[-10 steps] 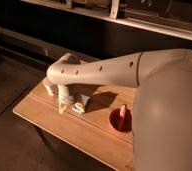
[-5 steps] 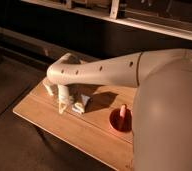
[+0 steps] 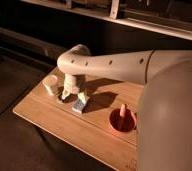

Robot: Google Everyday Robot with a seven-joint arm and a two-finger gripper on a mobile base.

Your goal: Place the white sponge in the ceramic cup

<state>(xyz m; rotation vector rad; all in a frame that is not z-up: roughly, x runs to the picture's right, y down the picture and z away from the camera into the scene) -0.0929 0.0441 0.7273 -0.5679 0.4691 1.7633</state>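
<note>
A white ceramic cup stands upright near the left end of the wooden table. A white sponge with a blue side lies on the table to the right of the cup. My gripper points down between the cup and the sponge, well above the tabletop and just left of the sponge. A small dark thing lies under it, and I cannot tell what it is. The sponge lies free on the table.
A red bowl with a pale stick-like thing in it stands on the right part of the table. My arm reaches across from the right. A dark shelf runs behind the table.
My arm and gripper have moved a little. The gripper is well above the table between the cup and the sponge, and the sponge lies in the same place.
</note>
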